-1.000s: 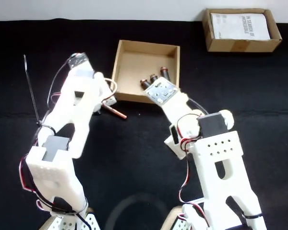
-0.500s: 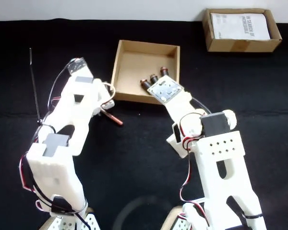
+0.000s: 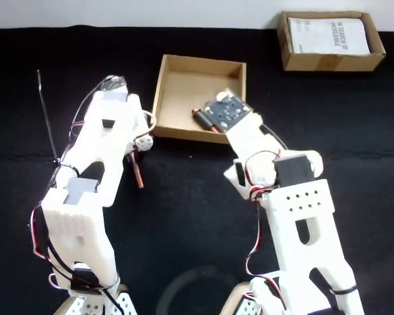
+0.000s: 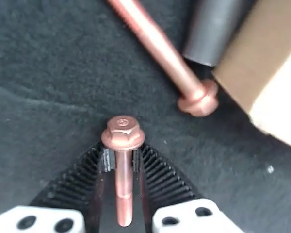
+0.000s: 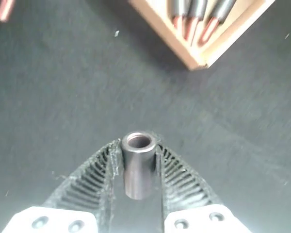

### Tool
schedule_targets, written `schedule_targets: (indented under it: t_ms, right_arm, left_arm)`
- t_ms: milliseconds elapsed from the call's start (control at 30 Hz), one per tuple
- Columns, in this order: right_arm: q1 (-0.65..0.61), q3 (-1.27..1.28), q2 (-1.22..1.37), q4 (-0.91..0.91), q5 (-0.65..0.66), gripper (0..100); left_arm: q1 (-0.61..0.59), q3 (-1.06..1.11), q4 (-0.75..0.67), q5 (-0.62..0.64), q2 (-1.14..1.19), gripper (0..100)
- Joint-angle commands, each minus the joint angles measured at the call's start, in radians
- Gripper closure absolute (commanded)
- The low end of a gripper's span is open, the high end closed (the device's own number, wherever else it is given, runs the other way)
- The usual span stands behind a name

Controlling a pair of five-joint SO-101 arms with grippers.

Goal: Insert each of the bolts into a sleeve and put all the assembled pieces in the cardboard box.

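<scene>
My left gripper (image 4: 122,148) is shut on a copper bolt (image 4: 121,165), whose hex head sticks out past the fingertips. From above, that bolt (image 3: 138,172) hangs under the left arm, in front of the cardboard box (image 3: 184,75). A second bolt (image 4: 160,48) lies on the black mat beside a dark sleeve (image 4: 213,26) at the box corner (image 4: 271,92). My right gripper (image 5: 138,145) is shut on a dark sleeve (image 5: 138,167), open end facing away, above the mat near the box's front corner (image 5: 196,56). Three assembled pieces (image 5: 194,14) lie in the box.
A second cardboard box (image 3: 330,41) holding a printed sheet stands at the back right. The black mat (image 3: 184,216) covers the table between the arms. A thin black wire (image 3: 47,125) stands up left of the left arm.
The left gripper has swung its bolt from slanting rightward to pointing toward the table's front. The right wrist has moved up over the box's front edge, covering the assembled pieces.
</scene>
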Motion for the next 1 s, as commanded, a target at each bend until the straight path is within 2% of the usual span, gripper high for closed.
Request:
schedule_targets:
  t_ms: [0, 133, 233, 333, 500, 633, 800, 967]
  right_arm:
    - [-0.019, 0.03, -0.022, -0.122, 0.003, 99.1]
    - [-0.079, 0.114, -0.033, -0.282, -0.025, 99.1]
    - [-0.113, 0.162, -0.036, -0.392, -0.19, 99.1]
    - [-0.133, 0.166, -0.036, -0.424, -0.353, 99.1]
    - [-0.177, 0.189, -0.099, -0.426, -0.514, 99.1]
    - [-0.226, 0.3, -0.183, -0.466, -0.531, 99.1]
    - [-0.306, 0.469, -0.315, -0.481, -0.531, 99.1]
    - [-0.378, 0.613, -0.472, -0.484, -0.529, 99.1]
  left_arm:
    - [-0.002, -0.105, 0.107, -0.034, -0.012, 99]
    - [-0.001, -0.185, 0.199, -0.034, -0.036, 99]
    - [0.025, -0.191, 0.233, -0.034, -0.131, 99]
    - [0.061, -0.191, 0.273, -0.051, -0.277, 99]
    - [0.081, -0.189, 0.333, -0.089, -0.516, 99]
    - [0.077, -0.179, 0.4, -0.091, -0.639, 99]
    - [0.077, -0.013, 0.407, -0.157, -0.783, 99]
    - [0.077, 0.22, 0.31, -0.178, -0.978, 99]
